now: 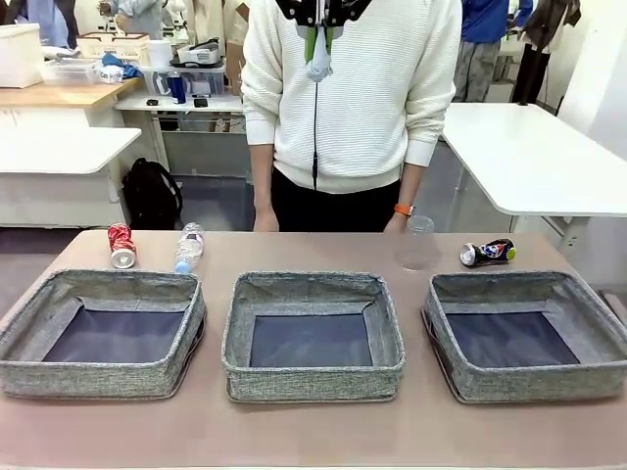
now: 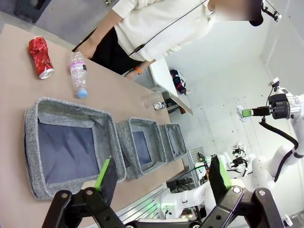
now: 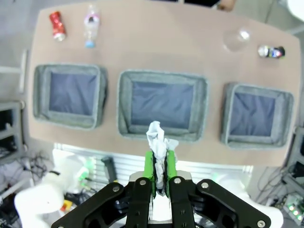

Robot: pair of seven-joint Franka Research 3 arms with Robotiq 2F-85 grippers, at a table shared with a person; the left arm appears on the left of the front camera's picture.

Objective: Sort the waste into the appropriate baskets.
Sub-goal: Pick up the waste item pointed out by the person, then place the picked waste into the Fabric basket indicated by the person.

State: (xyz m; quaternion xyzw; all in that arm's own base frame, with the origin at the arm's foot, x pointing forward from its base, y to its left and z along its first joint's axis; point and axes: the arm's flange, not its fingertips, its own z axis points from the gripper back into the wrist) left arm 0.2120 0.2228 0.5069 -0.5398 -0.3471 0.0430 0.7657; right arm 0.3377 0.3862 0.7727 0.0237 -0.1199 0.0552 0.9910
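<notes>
Three grey woven baskets stand in a row: left point(image 1: 103, 333), middle point(image 1: 313, 338), right point(image 1: 524, 333). Behind them on the table lie a red crushed can point(image 1: 121, 245), a clear plastic bottle point(image 1: 188, 247), a clear plastic cup point(image 1: 417, 243) and a dark multicoloured can point(image 1: 488, 253). My right gripper point(image 3: 160, 166) is shut on a crumpled white paper ball point(image 3: 158, 140) high above the middle basket point(image 3: 162, 104). It also hangs at the top of the front view point(image 1: 318, 39). My left gripper point(image 2: 161, 175) is open and empty, high off the table's left end, to the left of the left basket point(image 2: 69, 145).
A person in a white sweater point(image 1: 353, 88) stands at the far edge, hands point(image 1: 397, 221) resting near the cup. White tables point(image 1: 534, 157) and a black bag point(image 1: 152, 194) lie beyond. Bare tabletop point(image 1: 313, 431) runs in front of the baskets.
</notes>
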